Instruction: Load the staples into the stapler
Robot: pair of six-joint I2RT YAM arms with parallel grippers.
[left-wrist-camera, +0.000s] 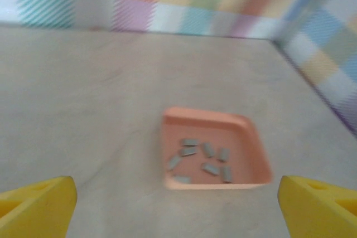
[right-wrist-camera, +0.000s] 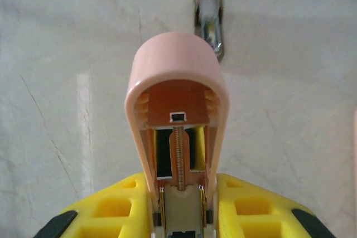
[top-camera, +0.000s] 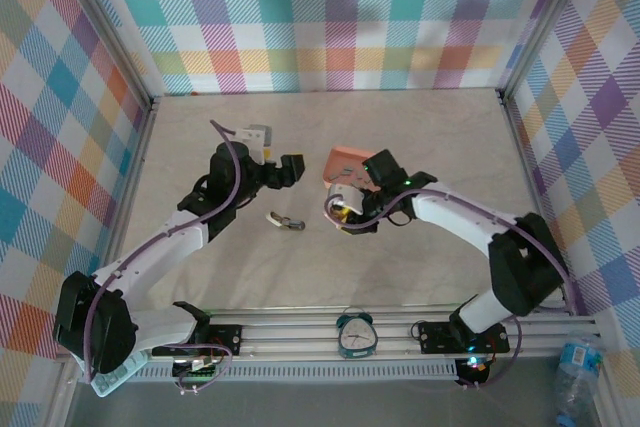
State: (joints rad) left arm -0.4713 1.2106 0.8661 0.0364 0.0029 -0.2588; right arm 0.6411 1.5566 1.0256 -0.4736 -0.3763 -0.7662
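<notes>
Count: eight grey strips of staples (left-wrist-camera: 208, 149) lie loose in one orange tray (left-wrist-camera: 254, 137) on the counter (left-wrist-camera: 83, 110). The left tool (left-wrist-camera: 175, 199) is released, fingers wide apart. The right tool (right-wrist-camera: 181, 204) clamps one pink stapler (right-wrist-camera: 178, 65), lid raised, base cut off. One metallic item (right-wrist-camera: 209, 20) beyond is blurred and cropped.

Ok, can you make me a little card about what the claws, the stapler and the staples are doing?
left claw: open wide, empty, looking at the tray
right claw: shut on the pink stapler
stapler lid: flipped open, spring showing inside
staples: several little grey strips lying in the orange tray
loading: not started, no strip picked up
also there: a clock on the rail by the arm bases
</notes>
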